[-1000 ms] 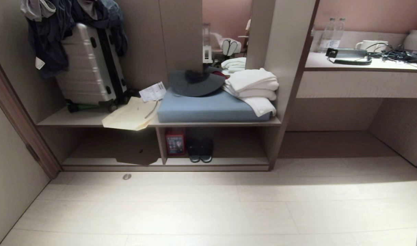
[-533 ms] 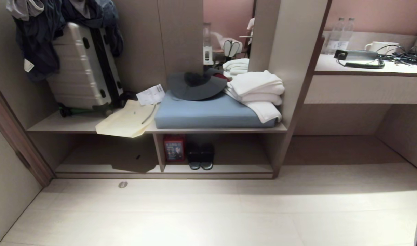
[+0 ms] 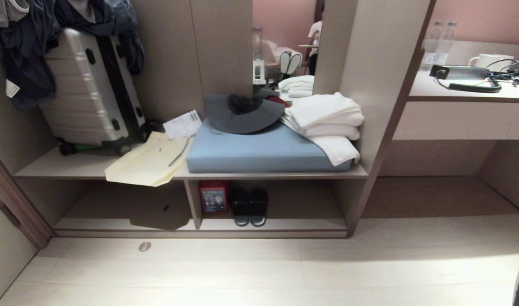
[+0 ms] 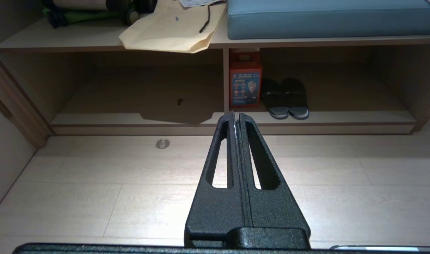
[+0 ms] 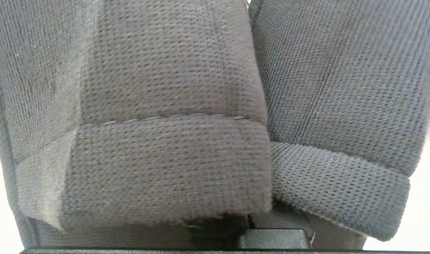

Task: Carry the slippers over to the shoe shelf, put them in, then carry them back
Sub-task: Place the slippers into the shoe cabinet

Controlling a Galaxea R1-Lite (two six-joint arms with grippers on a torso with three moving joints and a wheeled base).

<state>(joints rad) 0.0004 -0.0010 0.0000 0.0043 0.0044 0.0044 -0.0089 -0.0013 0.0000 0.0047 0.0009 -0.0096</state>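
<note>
Two blue-grey fabric slippers [image 5: 172, 106] fill the right wrist view, side by side, each with a wide strap. My right gripper [image 5: 251, 220] is shut on them; its fingers are hidden behind the fabric. The shoe shelf [image 3: 200, 233] stands ahead across the floor, with a pale base board, a top board and an upright divider [image 3: 192, 199]. Its left cubby holds only a shadow. My left gripper [image 4: 235, 116] is shut and empty, held above the floor and pointing at the divider [image 4: 226, 81].
The right cubby holds a red box [image 3: 213, 197] and a darker pair of shoes [image 3: 249, 207]. On top lie a blue cushion [image 3: 263, 151], a hat, towels, an overhanging paper bag [image 3: 144, 163] and a suitcase [image 3: 89, 85]. A desk counter [image 3: 468, 91] is at right.
The whole head view has shifted: the shelf looks larger and lower in the picture, so the camera has come nearer. Both grippers have moved level, neither up nor down.
</note>
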